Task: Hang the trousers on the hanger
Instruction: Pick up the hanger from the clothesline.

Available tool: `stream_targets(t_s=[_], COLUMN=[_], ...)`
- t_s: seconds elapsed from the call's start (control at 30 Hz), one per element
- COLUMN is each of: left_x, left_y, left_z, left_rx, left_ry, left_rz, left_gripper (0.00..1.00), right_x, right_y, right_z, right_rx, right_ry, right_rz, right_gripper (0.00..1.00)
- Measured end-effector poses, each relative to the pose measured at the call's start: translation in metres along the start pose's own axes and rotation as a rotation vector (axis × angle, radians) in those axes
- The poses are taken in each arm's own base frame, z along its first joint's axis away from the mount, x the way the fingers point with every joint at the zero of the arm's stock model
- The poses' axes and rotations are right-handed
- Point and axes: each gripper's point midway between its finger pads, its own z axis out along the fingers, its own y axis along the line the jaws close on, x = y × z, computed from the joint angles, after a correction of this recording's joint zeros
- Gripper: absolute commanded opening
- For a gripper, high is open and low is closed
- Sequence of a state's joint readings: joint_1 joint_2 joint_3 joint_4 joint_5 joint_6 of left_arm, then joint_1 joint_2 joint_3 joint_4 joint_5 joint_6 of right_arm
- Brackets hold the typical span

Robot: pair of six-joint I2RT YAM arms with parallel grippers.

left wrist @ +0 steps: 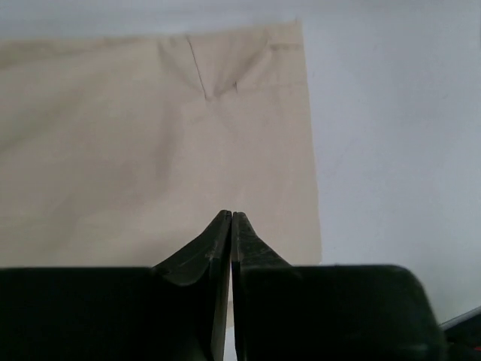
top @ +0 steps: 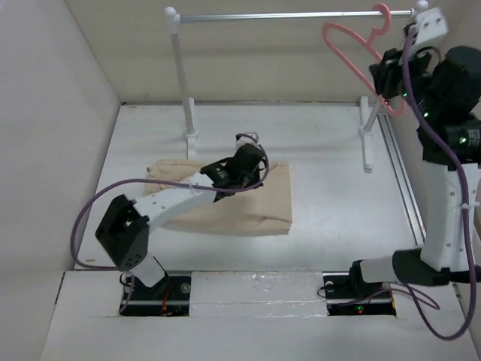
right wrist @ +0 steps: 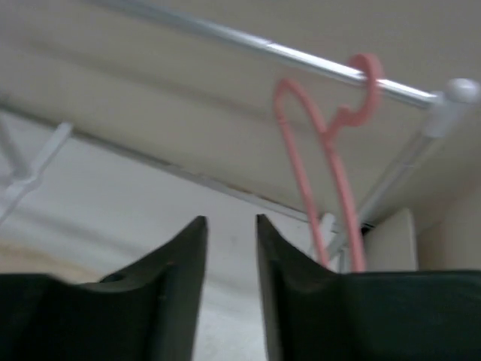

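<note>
Overhead, hanger (right wrist: pixel 340 188) hooks rail (top: pixel 285 16) beside right end effector (right wrist: pixel 229 223) — apart; left end effector (left wrist: pixel 231 218) — together — above trousers (left wrist: pixel 150 150).

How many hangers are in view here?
1. The pink hanger hangs by its hook near the right end of the silver rail. Another could lie hidden under the folded trousers, but none shows.

Folded trousers (top: pixel 255 212) on table (top: pixel 331 188); hanger (top: pixel 328 33) hooked on rail (top: pixel 285 16).
</note>
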State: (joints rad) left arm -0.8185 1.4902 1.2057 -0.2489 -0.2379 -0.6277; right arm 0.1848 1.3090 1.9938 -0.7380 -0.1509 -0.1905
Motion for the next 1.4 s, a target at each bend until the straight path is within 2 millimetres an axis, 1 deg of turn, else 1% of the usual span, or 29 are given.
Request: stream_targets(t_s=[0.03,0.07,0.1,0.13,0.17,0.27,0.37,0.43,0.53,0.6,0.63,0.67,0.7,0.73,0.77,0.83,0.87,0.93,0.97,1.0,1.03,1.1,1.13,1.17,1.23,1.27,1.33,1.37,1.4], left_x=[0.020,0.037,0.051,0.062,0.070,0.085,0.090,0.088,0.073,0.060,0.055,0.051,0.047,0.045,0.043,0.042,0.043,0.043,0.042,0.041,0.041,0.041,0.041,0.041,0.040,0.038,0.029,0.022,0.012], left_y=[-0.004,-0.003,-0.001,0.004,0.011,0.023,0.023,0.021,0.010,0.003,0.001,-0.001,-0.003,-0.004,-0.004,-0.003,-0.001,0.001,0.001,0.002,0.002,0.004,0.005,0.006,0.007,0.006,0.002,-0.002,-0.006], left_z=[0.011,0.020,0.029,0.036,0.039,0.038,0.027,0.013,-0.010,-0.025,-0.030,-0.035,-0.040,-0.043,-0.045,-0.049,-0.051,-0.056,-0.058,-0.059,-0.061,-0.062,-0.063,-0.065,-0.068,-0.071,-0.077,-0.081,-0.086], left_rx=[-0.007,-0.018,-0.031,-0.045,-0.058,-0.061,-0.022,0.016,0.088,0.134,0.149,0.163,0.174,0.182,0.187,0.191,0.190,0.187,0.190,0.191,0.190,0.186,0.182,0.181,0.174,0.174,0.176,0.181,0.187], left_ry=[0.048,0.090,0.126,0.152,0.173,0.218,0.228,0.222,0.174,0.135,0.121,0.107,0.096,0.087,0.080,0.075,0.075,0.077,0.074,0.072,0.070,0.072,0.073,0.074,0.077,0.076,0.065,0.052,0.036], left_rz=[0.030,0.053,0.068,0.078,0.083,0.091,0.094,0.094,0.087,0.081,0.080,0.079,0.080,0.080,0.082,0.084,0.085,0.088,0.088,0.089,0.089,0.091,0.092,0.092,0.092,0.091,0.089,0.085,0.081], left_gripper=[0.00,0.00,0.00,0.00,0.00,0.00,0.00,0.00,0.00,0.00,0.00,0.00,0.00,0.00,0.00,0.00,0.00,0.00,0.01,0.03,0.08,0.14,0.17,0.24,0.29,0.35,0.40,0.44,0.46], right_x=[-0.012,-0.019,-0.021,-0.020,-0.012,0.037,0.082,0.103,0.131,0.143,0.143,0.150,0.153,0.157,0.162,0.175,0.181,0.194,0.198,0.197,0.193,0.179,0.171,0.161,0.139,0.127,0.106,0.103,0.101], right_y=[-0.026,-0.049,-0.070,-0.094,-0.109,-0.147,-0.168,-0.175,-0.173,-0.168,-0.168,-0.164,-0.163,-0.162,-0.161,-0.156,-0.154,-0.146,-0.142,-0.139,-0.136,-0.128,-0.124,-0.119,-0.110,-0.105,-0.097,-0.095,-0.093], right_z=[0.000,0.002,0.003,0.008,0.013,0.028,0.044,0.054,0.065,0.069,0.069,0.072,0.073,0.074,0.076,0.079,0.080,0.082,0.083,0.084,0.086,0.089,0.089,0.090,0.087,0.085,0.077,0.071,0.066], right_rx=[0.053,0.097,0.140,0.182,0.201,0.223,0.184,0.152,0.098,0.068,0.068,0.043,0.034,0.025,0.016,-0.004,-0.009,-0.020,-0.024,-0.023,-0.019,-0.014,-0.011,-0.004,0.016,0.026,0.058,0.079,0.098], right_ry=[-0.020,-0.020,-0.016,-0.004,0.018,0.138,0.227,0.264,0.312,0.331,0.331,0.341,0.343,0.348,0.351,0.362,0.368,0.386,0.390,0.392,0.384,0.355,0.340,0.316,0.267,0.239,0.201,0.206,0.207], right_rz=[-0.027,-0.050,-0.066,-0.087,-0.090,-0.062,-0.010,0.017,0.054,0.074,0.074,0.086,0.091,0.095,0.101,0.115,0.121,0.138,0.138,0.135,0.123,0.086,0.070,0.043,-0.003,-0.025,-0.062,-0.071,-0.080], right_gripper=[0.49,0.66,0.71,0.76,0.85,0.93,0.95,0.95,0.95,0.94,0.88,0.83,0.76,0.68,0.56,0.40,0.31,0.22,0.14,0.10,0.04,0.00,0.00,0.00,0.00,0.00,0.00,0.00,0.00])
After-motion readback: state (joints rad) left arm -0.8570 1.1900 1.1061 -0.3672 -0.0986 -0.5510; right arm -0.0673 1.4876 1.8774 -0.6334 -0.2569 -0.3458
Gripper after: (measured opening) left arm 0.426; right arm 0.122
